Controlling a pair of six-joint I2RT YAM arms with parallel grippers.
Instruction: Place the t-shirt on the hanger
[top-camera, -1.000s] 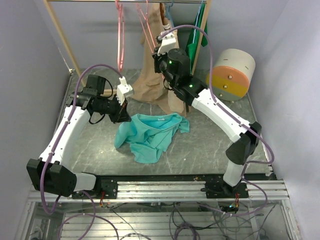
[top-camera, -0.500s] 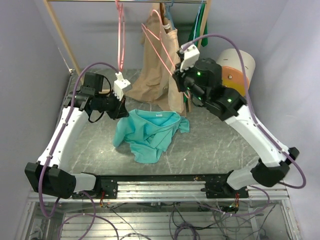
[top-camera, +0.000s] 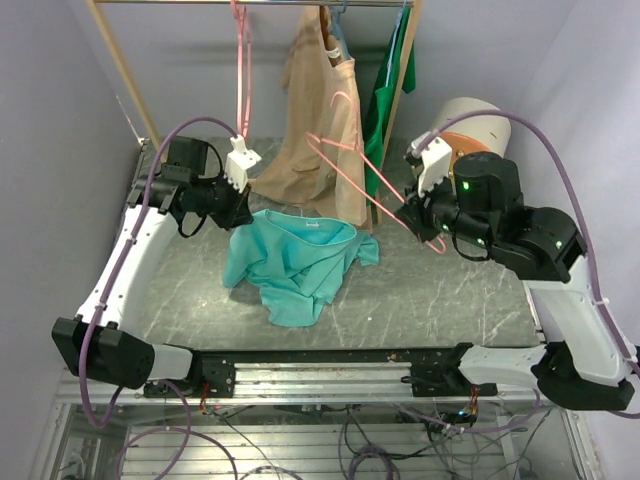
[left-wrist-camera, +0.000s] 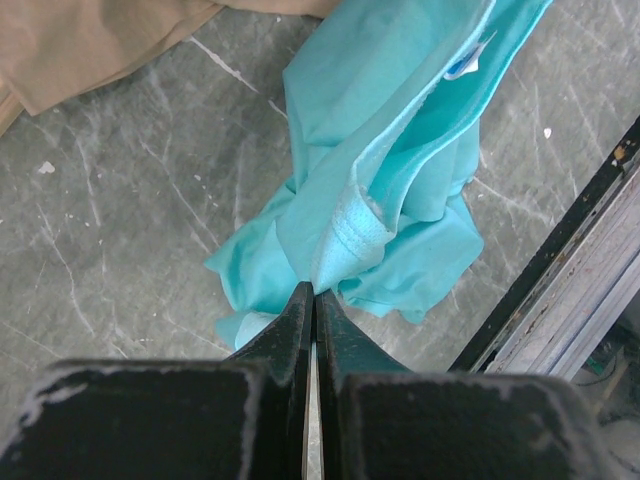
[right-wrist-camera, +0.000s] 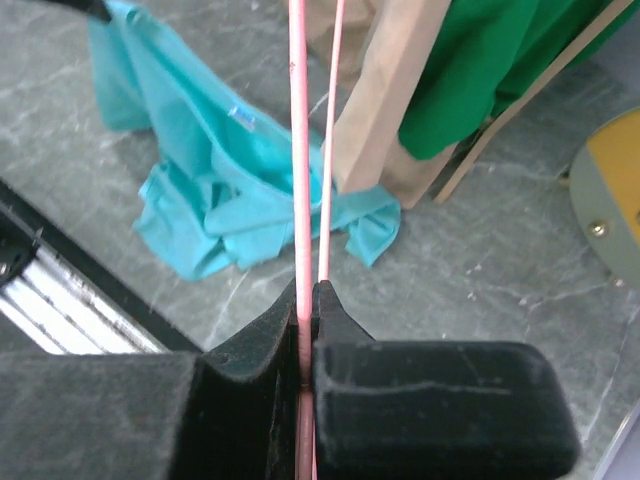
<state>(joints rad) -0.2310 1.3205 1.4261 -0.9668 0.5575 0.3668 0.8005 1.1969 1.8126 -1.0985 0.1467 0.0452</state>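
The teal t-shirt (top-camera: 295, 265) lies crumpled on the grey table, collar toward the rack. My left gripper (top-camera: 240, 213) is shut on its left edge; in the left wrist view the closed jaws (left-wrist-camera: 313, 291) pinch a fold of the t-shirt (left-wrist-camera: 400, 150). My right gripper (top-camera: 415, 215) is shut on a thin pink hanger (top-camera: 360, 178) and holds it tilted in the air to the right of the shirt, hook pointing up and left. In the right wrist view the hanger (right-wrist-camera: 300, 150) runs up from the jaws (right-wrist-camera: 308, 290), with the t-shirt (right-wrist-camera: 220, 190) below on the left.
A second pink hanger (top-camera: 240, 70) hangs on the wooden rack's rail at the back. A beige garment (top-camera: 320, 130) and a dark green garment (top-camera: 395, 75) hang there too. A white, yellow and orange drum (top-camera: 462, 135) stands at the back right. A black rail (top-camera: 330, 360) runs along the front edge.
My right arm has taken the pink hanger away from the rack and swung right and nearer. My left gripper has drawn the shirt's edge slightly left.
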